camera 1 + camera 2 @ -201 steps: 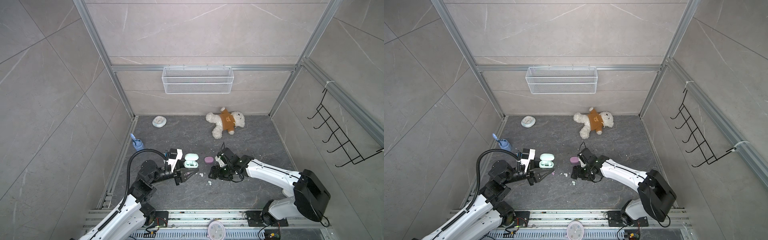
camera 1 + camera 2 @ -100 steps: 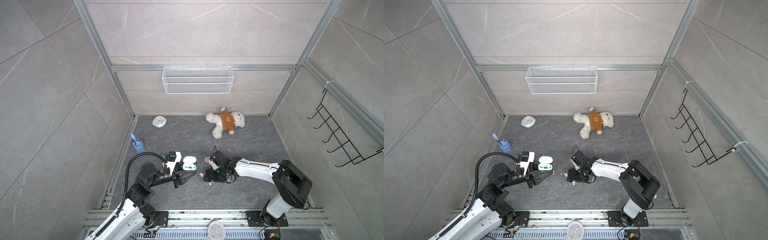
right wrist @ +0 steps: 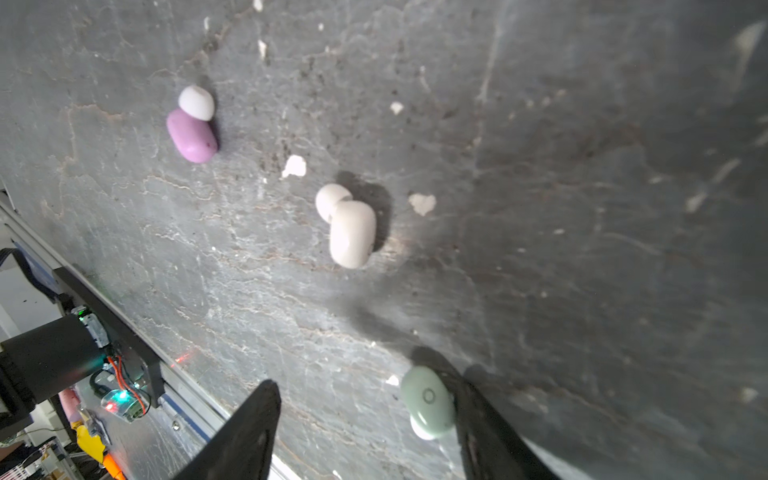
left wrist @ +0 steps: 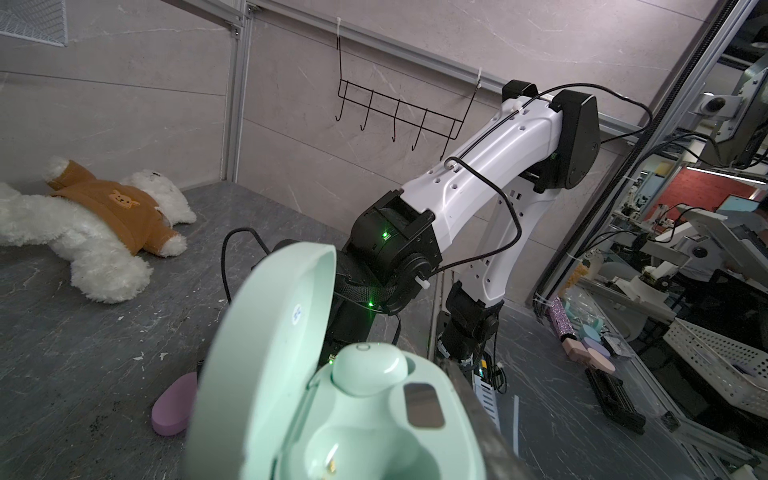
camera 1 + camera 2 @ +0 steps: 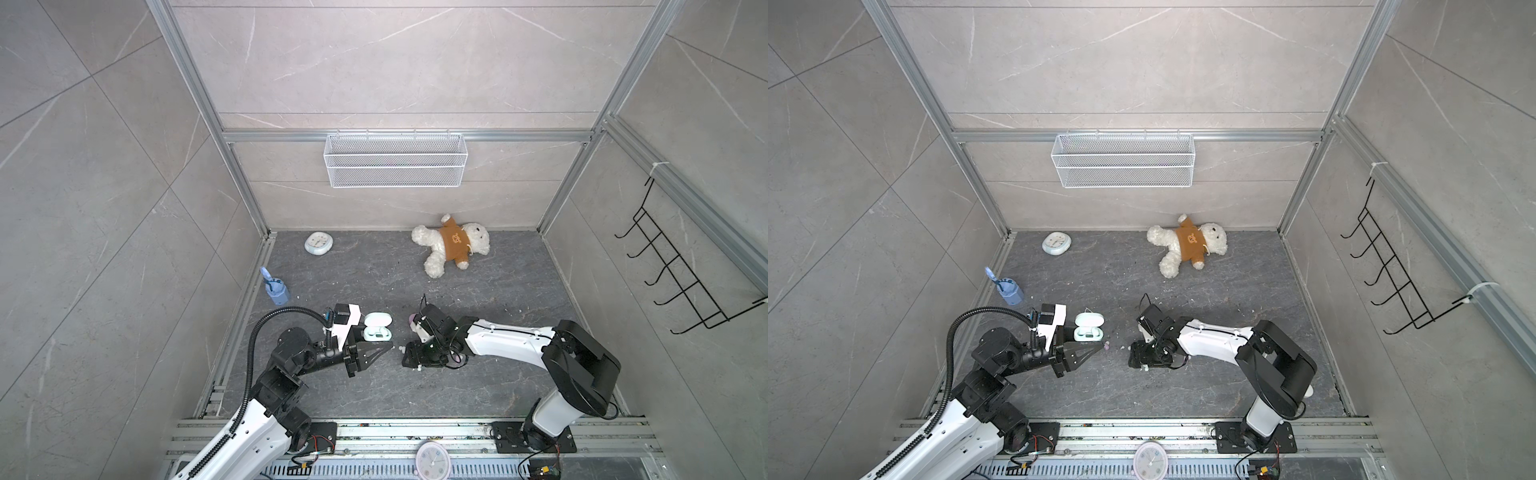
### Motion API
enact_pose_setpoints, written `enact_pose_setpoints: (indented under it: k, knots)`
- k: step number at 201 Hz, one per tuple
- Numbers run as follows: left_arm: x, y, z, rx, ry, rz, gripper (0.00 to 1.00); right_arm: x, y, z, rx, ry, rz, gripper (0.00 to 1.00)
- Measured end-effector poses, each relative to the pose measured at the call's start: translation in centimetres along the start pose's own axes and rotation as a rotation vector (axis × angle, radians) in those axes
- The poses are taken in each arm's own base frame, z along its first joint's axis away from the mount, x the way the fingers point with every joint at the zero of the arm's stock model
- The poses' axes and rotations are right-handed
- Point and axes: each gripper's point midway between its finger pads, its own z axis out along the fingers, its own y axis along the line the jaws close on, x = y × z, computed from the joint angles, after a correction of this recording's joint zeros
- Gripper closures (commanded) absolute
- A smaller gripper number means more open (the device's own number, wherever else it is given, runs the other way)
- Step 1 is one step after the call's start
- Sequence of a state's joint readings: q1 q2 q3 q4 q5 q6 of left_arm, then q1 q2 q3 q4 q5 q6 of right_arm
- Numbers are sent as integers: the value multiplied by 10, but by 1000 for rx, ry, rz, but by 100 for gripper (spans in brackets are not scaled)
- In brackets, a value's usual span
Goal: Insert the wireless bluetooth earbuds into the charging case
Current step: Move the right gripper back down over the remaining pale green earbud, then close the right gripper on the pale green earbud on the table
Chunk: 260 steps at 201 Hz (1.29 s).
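The mint charging case [image 4: 332,415] is held open above the floor, lid up. One mint earbud [image 4: 368,368] sits in a socket and the other socket is empty. My left gripper [image 5: 384,348] is partly closed, holding the case [image 5: 377,329] between its fingers. My right gripper [image 3: 365,390] is open just above the floor. A loose mint earbud [image 3: 428,401] lies between its jaws, against one finger [image 3: 484,428]. Ahead of them lie a white earbud [image 3: 351,232] and a pink one [image 3: 192,135]. In both top views the right gripper [image 5: 1140,359] points at the left one.
A closed purple case [image 4: 172,405] lies by the right wrist. A teddy bear [image 5: 451,245], a small clock [image 5: 318,242] and a blue cup [image 5: 276,292] lie farther back. White crumbs dot the floor. A wire basket [image 5: 395,166] and a hook rack [image 5: 681,274] hang on the walls.
My right gripper has moved left and toward the front, down over the mint earbud, and its jaws have narrowed a little. The left gripper and the case have barely moved.
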<state>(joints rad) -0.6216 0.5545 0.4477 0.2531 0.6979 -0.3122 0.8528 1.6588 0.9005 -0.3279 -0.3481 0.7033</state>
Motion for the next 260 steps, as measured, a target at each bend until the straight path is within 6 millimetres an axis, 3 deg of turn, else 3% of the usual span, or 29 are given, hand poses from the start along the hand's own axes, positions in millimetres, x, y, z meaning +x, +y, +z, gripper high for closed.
enact_pose_setpoints:
  k: [68, 123, 165, 215, 260]
  knots:
    - [1, 2, -1, -16, 1, -5, 81, 1, 20, -2, -37, 5, -36, 32]
    - [1, 1, -2, -18, 2, -7, 81, 2, 18, -7, 30, -1, -22, 42]
    - [-1, -3, -6, -14, -7, 1, 81, -4, 29, -17, 129, -46, -68, 48]
    - [-3, -8, -11, -12, -16, 9, 81, -3, 9, -7, 268, -6, -101, 60]
    - [0, -9, -13, -15, -8, 2, 81, 0, 7, -5, 329, 16, -141, 64]
